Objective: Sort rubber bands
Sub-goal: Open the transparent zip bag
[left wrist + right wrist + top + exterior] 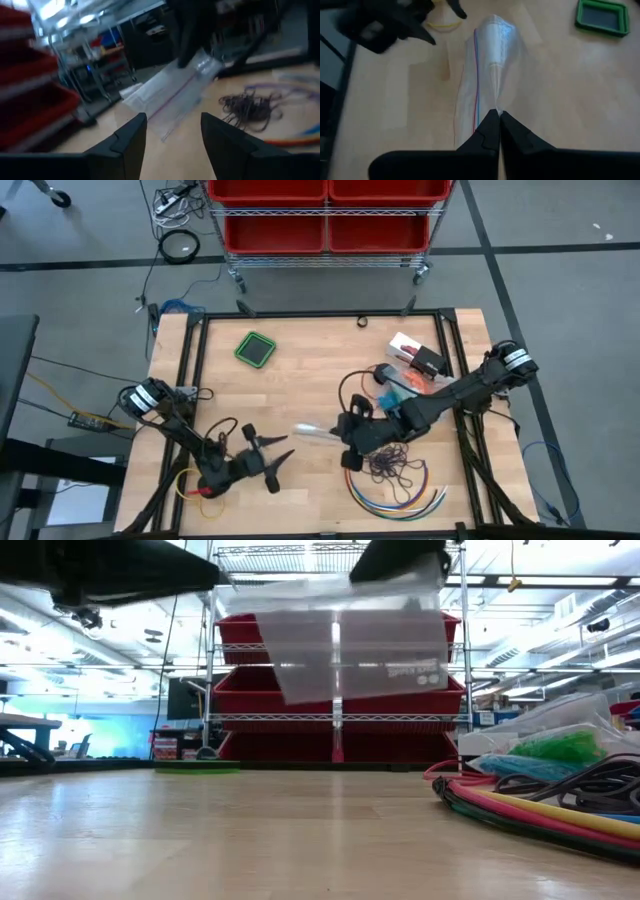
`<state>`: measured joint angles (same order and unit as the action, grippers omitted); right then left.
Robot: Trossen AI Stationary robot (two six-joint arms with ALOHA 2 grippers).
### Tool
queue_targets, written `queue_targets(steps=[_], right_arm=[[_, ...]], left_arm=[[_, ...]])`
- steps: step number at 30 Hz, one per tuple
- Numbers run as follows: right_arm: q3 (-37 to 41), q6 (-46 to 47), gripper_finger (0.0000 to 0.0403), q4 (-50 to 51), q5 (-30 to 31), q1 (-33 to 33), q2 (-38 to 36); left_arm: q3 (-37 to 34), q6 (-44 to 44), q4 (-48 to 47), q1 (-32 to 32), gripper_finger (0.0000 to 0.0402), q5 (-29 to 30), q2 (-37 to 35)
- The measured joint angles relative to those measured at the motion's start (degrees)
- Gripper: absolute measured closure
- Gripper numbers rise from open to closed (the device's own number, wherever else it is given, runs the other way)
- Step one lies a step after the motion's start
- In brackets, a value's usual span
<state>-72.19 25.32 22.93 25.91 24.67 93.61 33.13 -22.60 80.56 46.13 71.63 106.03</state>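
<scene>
Your right gripper [494, 116] is pinched tight on one edge of a clear zip-top plastic bag [487, 65], holding it above mid-table, its loose end pointing left. Your left gripper [172, 137], to the left, faces that bag with fingers spread and empty. Bring it in level and take the free lip so the mouth can be pulled apart. The tangled dark purple rubber bands [393, 464] lie just right of the bag, near the front edge.

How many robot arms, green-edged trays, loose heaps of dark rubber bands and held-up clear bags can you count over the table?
robot arms: 2
green-edged tray: 1
loose heap of dark rubber bands: 1
held-up clear bag: 1
Total: 5
</scene>
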Motion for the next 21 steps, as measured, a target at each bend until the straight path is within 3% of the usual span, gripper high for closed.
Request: queue_targets(steps=[7, 17, 21], right_arm=[[0.03, 3.75, 0.0403, -5.06, -5.03, 2.45, -1.01], [0.03, 7.78, 0.0403, -7.86, -9.52, 3.84, -1.54], [0.03, 9.10, 0.0403, -7.89, -10.29, 3.84, -1.32]], left_arm=[[2.19, -17.92, -3.01, 0.11, 0.0210, 1.91, 0.01], [3.00, -24.08, -2.10, 0.79, 0.0210, 7.33, 0.01], [4.71, -25.86, -1.65, 0.76, 0.0210, 2.52, 0.01]])
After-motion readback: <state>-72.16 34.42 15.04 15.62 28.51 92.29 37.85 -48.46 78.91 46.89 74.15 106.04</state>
